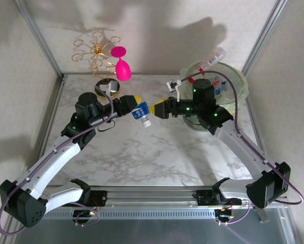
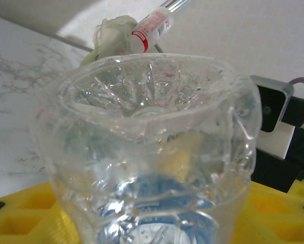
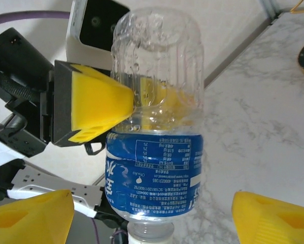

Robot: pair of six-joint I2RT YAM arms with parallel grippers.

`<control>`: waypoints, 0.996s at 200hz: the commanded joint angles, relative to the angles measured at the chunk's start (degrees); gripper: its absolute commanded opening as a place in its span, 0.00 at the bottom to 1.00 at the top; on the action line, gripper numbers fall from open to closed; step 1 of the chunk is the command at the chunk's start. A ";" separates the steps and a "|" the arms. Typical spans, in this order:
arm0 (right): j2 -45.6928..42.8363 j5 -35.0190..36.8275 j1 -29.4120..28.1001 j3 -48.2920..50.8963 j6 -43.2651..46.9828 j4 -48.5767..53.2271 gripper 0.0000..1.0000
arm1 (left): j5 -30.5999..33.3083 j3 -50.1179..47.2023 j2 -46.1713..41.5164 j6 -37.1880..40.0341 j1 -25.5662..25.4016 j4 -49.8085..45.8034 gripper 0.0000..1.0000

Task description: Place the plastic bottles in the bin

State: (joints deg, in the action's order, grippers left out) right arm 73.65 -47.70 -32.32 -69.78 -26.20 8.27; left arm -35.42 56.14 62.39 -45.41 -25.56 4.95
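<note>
A clear plastic bottle [image 1: 142, 113] with a blue label hangs above the middle of the marble table, neck down. My left gripper [image 1: 135, 107] is shut on its upper body. In the left wrist view the bottle's base [image 2: 152, 132] looms just ahead of my yellow fingers [image 2: 20, 216]. In the right wrist view the bottle [image 3: 154, 168] stands between my right gripper's [image 3: 152, 223] wide-apart fingers [image 3: 32, 218], which do not touch it; a finger of my left gripper touches the bottle. The right gripper [image 1: 159, 108] faces the bottle, open. The pale-green bin [image 1: 238, 81] holds bottles behind the right arm.
A pink wine glass [image 1: 122, 66] and a gold wire rack [image 1: 97, 53] stand at the back left. A red-labelled bottle [image 1: 211, 61] sticks up out of the bin. Metal frame posts [image 1: 40, 38] flank the table. Marble [image 1: 157, 152] in front of the grippers is bare.
</note>
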 commanded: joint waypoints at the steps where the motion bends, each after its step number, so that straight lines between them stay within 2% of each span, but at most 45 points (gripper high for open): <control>1: 1.14 -2.02 -1.49 0.75 -1.92 -4.88 0.82 | -2.42 1.53 0.18 -0.56 -0.66 5.51 0.55; 33: 3.58 -3.63 -4.43 0.13 -2.20 -6.07 0.85 | -2.92 1.58 0.41 -1.14 -1.15 7.59 0.55; 62: 5.05 -3.53 -5.95 0.39 -4.30 -9.11 0.84 | -3.29 0.99 0.47 -1.95 -2.00 9.17 0.55; 88: 5.04 -2.98 -6.09 0.26 -5.44 -11.10 0.75 | -3.07 0.54 0.22 -1.68 -2.52 9.13 0.55; 116: 4.99 -2.52 -6.09 -0.26 -5.28 -11.16 0.70 | -3.60 0.54 0.36 -1.70 -3.33 9.28 0.55; 144: 4.92 -1.80 -6.09 -0.40 -5.49 -10.98 0.53 | -3.24 0.84 0.39 -1.25 -3.93 8.80 0.57; 156: 4.38 -1.45 -6.13 -0.19 -5.55 -11.02 0.44 | -2.92 0.97 0.29 -1.00 -3.97 8.36 0.59; 169: 3.95 -0.88 -6.13 -0.09 -5.35 -10.66 0.40 | -2.79 1.33 0.23 -0.23 -4.06 7.30 0.63; 199: 2.68 0.58 -6.12 0.14 -4.37 -9.02 0.38 | -0.72 1.91 -0.98 1.52 -4.14 4.03 0.86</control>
State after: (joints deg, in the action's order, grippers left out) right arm 78.61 -49.04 -38.13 -69.58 -31.53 -0.95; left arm -36.51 56.14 62.83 -45.93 -28.99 10.41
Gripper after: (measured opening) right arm 0.460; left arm 0.784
